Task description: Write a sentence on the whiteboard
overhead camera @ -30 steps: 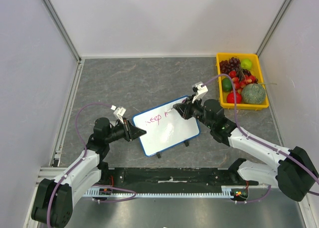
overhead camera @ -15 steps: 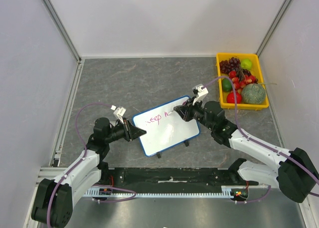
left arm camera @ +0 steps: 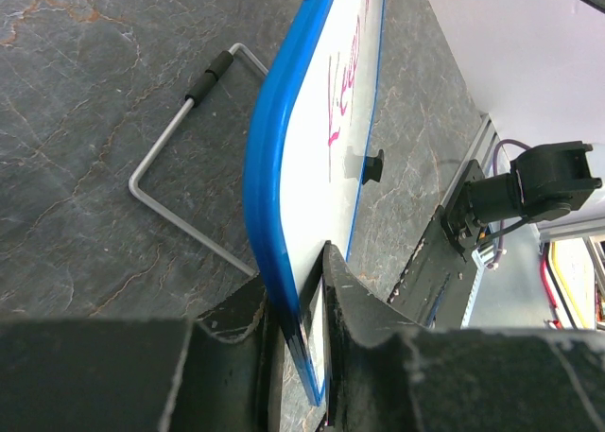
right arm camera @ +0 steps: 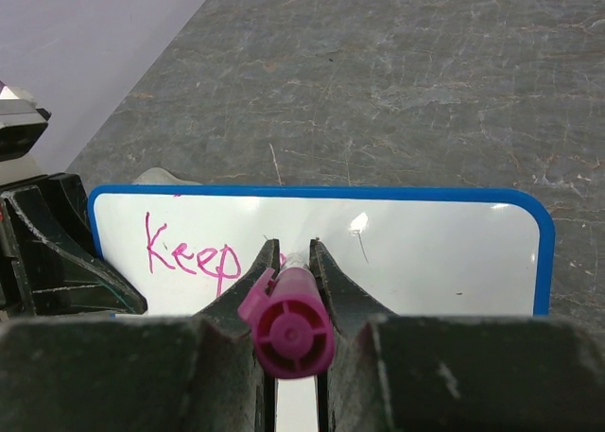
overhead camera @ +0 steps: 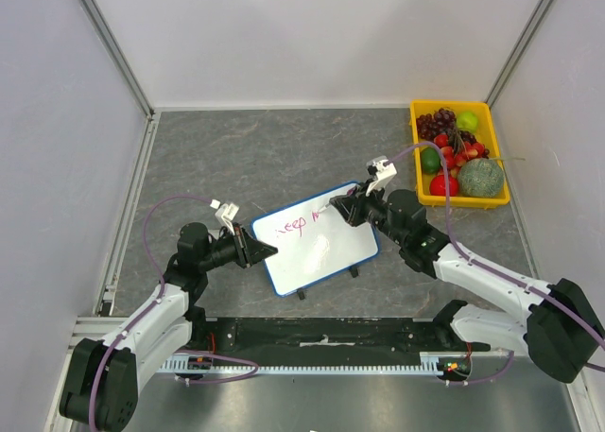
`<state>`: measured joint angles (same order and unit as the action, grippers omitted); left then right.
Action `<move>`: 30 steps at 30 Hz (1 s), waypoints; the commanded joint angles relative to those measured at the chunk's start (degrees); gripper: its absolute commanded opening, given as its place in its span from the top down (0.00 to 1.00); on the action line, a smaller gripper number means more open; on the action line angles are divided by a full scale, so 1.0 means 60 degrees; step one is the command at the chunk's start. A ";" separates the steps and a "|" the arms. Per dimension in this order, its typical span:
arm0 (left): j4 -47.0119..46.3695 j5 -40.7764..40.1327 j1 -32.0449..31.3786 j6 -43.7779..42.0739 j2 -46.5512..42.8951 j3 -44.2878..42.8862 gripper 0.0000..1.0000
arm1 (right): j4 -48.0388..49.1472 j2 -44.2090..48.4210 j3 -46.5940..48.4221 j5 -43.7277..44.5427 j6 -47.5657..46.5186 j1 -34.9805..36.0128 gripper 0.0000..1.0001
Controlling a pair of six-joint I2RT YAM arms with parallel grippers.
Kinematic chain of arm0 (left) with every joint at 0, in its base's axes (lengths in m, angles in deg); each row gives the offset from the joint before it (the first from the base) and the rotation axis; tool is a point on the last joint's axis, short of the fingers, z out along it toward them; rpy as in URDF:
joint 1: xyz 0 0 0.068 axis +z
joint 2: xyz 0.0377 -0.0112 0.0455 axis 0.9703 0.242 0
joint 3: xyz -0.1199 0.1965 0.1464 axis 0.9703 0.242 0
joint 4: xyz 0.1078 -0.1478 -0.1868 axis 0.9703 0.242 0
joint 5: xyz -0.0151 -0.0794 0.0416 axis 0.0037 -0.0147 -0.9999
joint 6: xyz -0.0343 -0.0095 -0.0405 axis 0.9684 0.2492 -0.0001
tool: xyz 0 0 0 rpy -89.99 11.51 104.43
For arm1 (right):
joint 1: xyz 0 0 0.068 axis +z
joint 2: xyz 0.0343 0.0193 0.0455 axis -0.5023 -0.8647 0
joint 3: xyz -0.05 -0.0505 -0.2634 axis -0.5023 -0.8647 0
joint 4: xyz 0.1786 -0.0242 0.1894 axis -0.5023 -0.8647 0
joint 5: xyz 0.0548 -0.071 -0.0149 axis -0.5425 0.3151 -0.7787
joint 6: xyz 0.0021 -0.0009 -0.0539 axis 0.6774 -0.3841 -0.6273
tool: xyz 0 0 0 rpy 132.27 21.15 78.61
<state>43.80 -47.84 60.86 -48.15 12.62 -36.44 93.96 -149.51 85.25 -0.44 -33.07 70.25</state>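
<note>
The grey table (overhead camera: 236, 158) carries everything. The whiteboard (overhead camera: 326, 252) lies tilted on its wire stand (left arm camera: 180, 120), between the two end effectors. A yellow fruit tray (overhead camera: 416, 148) sits well apart, beyond the right end effector (overhead camera: 340, 208) and to its outer side.

The left end effector (overhead camera: 263, 250) is pinched down on the board's blue rim at the short side nearest it, steadying it. The right end effector is clamped tight round a magenta marker (right arm camera: 285, 330), which points down at the board's far half just ahead of its fingers.

Over the last second the right end effector has drifted a little along the line, away from the left one. The sentence (overhead camera: 288, 227), which read "Keep" plus a faint stroke, now has a fuller mark after that word. I judge a second word has only just been begun, with most of the writing still to come.

The top view shows that new mark. In the right wrist view only "Keep" shows, to the left of the fingers, and the marker's body hides both the newer stroke and the tip, so contact with the board cannot be told. Only the left wrist view shows the rim seated between that end effector's fingers.
</note>
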 commanded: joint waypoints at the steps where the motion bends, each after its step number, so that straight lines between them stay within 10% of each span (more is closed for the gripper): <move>1: -0.0179 -0.0481 0.0047 -0.0733 -0.0042 0.0068 0.98 | 0.0456 -0.0131 0.0467 0.0327 0.0009 -0.0047 1.00; 30: -0.0194 -0.0481 0.0047 -0.0733 -0.0056 0.0068 0.98 | 0.0089 0.0572 -0.0851 0.0004 0.0126 -0.0135 1.00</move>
<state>43.80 -47.81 60.86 -48.13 12.62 -36.44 94.20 -146.93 81.54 -0.68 -32.45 69.68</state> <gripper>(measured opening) 0.240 0.198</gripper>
